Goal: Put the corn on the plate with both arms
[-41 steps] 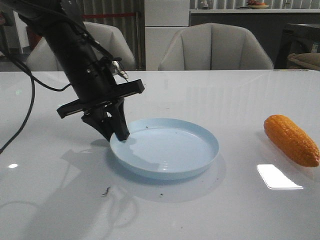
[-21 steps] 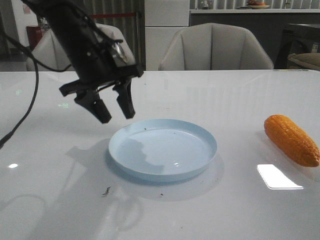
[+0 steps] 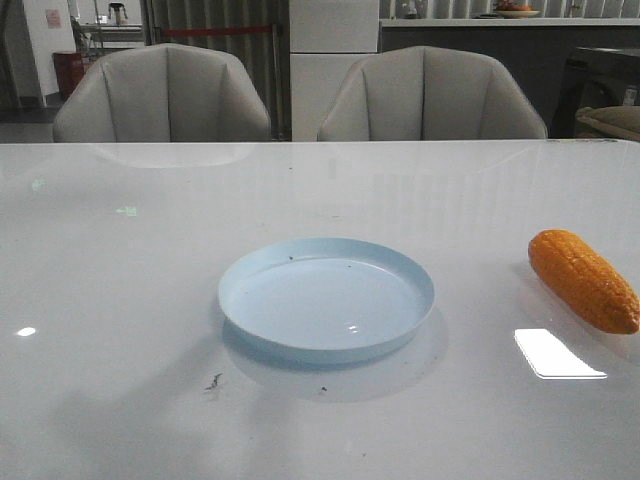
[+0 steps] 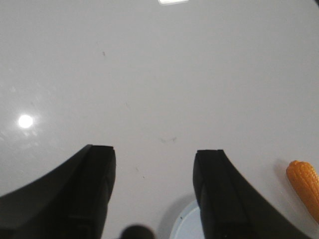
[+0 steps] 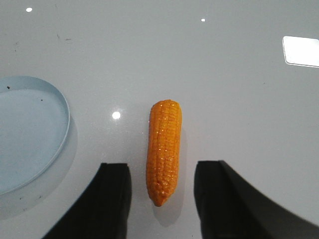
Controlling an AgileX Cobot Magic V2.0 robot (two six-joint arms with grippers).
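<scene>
The orange corn (image 3: 583, 280) lies on the white table at the right, apart from the pale blue plate (image 3: 326, 296) at the middle. No arm shows in the front view. In the right wrist view the corn (image 5: 164, 151) lies lengthwise between the tips of my open right gripper (image 5: 162, 169), which is above it; the plate's rim (image 5: 64, 105) is to one side. My left gripper (image 4: 154, 152) is open and empty above bare table; the plate's edge (image 4: 187, 224) and the corn's end (image 4: 305, 185) show at its frame edge.
The glossy white table (image 3: 150, 260) carries small dark specks (image 3: 213, 381) in front of the plate. Two grey chairs (image 3: 430, 95) stand behind the far edge.
My left gripper let go of the plate's left rim, opened, rose and moved out of the front view. The plate settled flat. The corn has not moved.
</scene>
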